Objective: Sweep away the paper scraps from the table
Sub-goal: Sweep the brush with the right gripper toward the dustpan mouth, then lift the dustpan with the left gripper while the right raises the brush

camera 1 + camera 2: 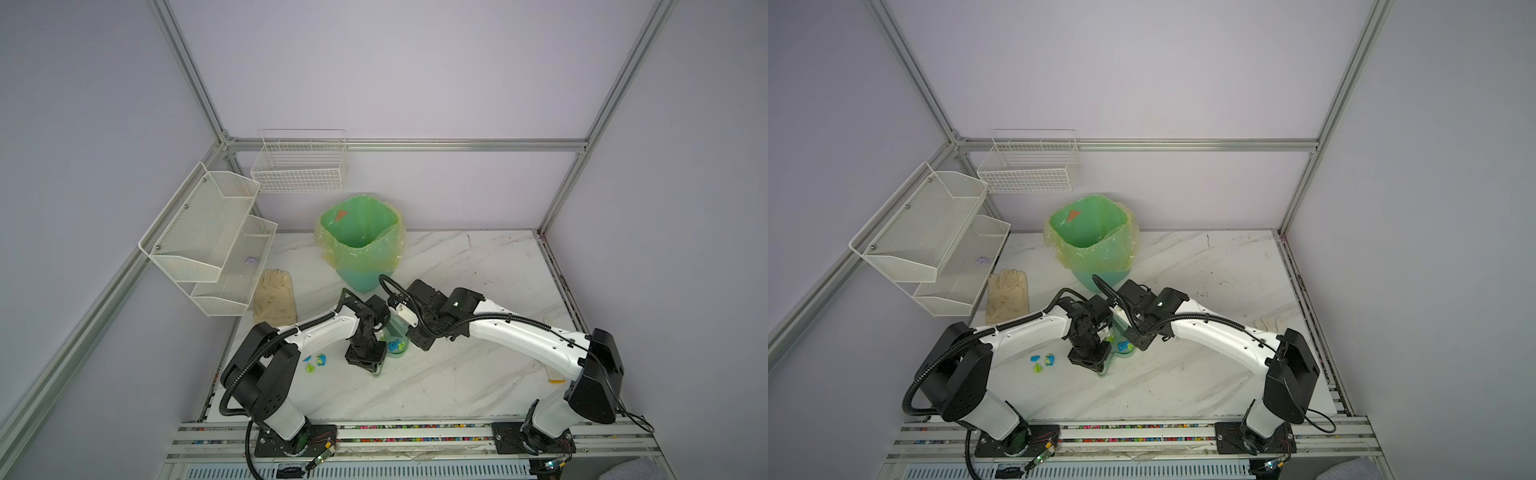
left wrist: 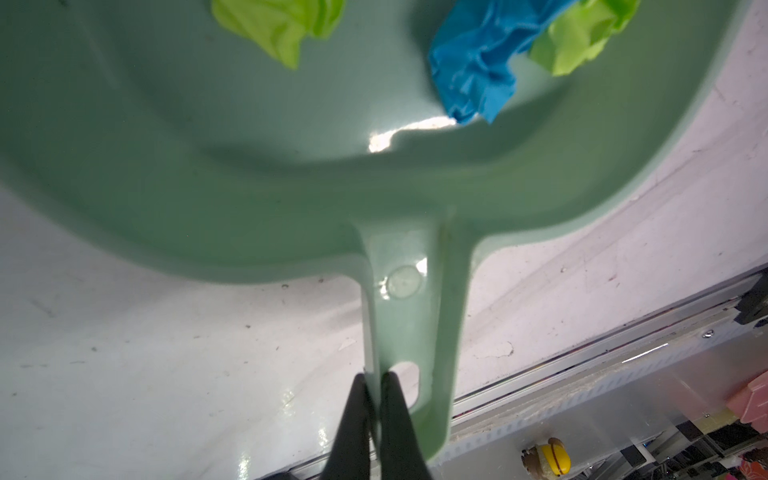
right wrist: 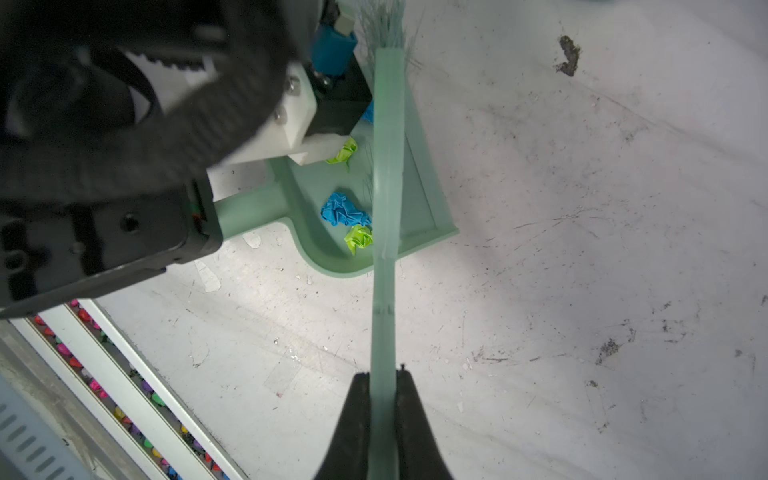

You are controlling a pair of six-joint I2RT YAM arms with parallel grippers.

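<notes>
Coloured bits stud the grooved aluminium rail (image 1: 415,428) at the front edge, where both arms are bolted down. Beyond it spreads the white, veined table (image 1: 457,382). Over it, the left gripper (image 2: 376,378) has its black jaws pinched tight on the end of a pale green dustpan (image 2: 249,187) handle, beside the hanging hole. The right gripper (image 3: 384,378) has its jaws clamped just as tightly on the thin handle of a matching green brush (image 3: 385,270). The brush's shaft runs across the dustpan's open mouth, with the bristles at its far end.

Several paper scraps (image 3: 345,212), blue and lime-green wads, lie inside the dustpan's tray, well apart from both pairs of jaws. They sit at the far end of the handle from the left jaws and just beside the brush shaft ahead of the right jaws. Three loose scraps (image 1: 320,360) lie on the table to the left of the left gripper in both top views, near it but not touching.

Farther back, a green-lined bin (image 1: 361,241) stands upright, and a pale glove (image 1: 275,299) lies flat to its left. White wire baskets (image 1: 299,166) hang on the frame.
</notes>
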